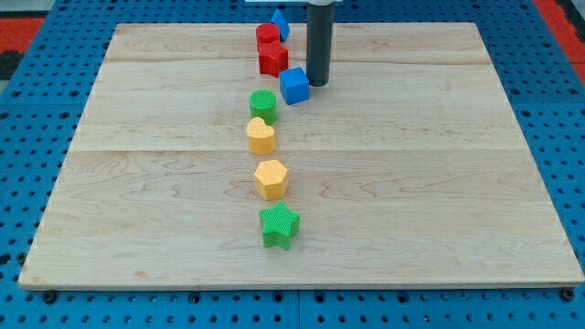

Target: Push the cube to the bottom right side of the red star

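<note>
Blue cube (294, 85) lies just below and right of the red star (272, 60). My tip (317, 83), the tool, a bare rod holding nothing, stands just right of the cube on the tabletop (439, 183).

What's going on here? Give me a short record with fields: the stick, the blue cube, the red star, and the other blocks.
tip: my tip sits just at the view's right of the blue cube
blue cube: at the red star's lower right
red star: near the view's top, another red block behind it
other blocks: blue block, green round block, yellow heart, yellow hexagon, green star
</note>
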`<state>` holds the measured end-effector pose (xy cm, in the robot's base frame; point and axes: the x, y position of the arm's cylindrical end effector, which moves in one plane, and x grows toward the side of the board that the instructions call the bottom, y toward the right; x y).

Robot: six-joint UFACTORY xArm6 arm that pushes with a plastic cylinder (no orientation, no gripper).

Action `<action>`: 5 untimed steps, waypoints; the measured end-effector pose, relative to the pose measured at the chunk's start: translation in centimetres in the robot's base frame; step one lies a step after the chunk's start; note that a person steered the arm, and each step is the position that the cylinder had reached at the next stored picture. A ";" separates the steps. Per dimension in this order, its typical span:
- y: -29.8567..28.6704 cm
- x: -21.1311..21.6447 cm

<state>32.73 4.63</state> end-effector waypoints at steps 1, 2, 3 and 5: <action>-0.3 3.9; -2.0 3.5; -3.7 2.0; -0.5 1.4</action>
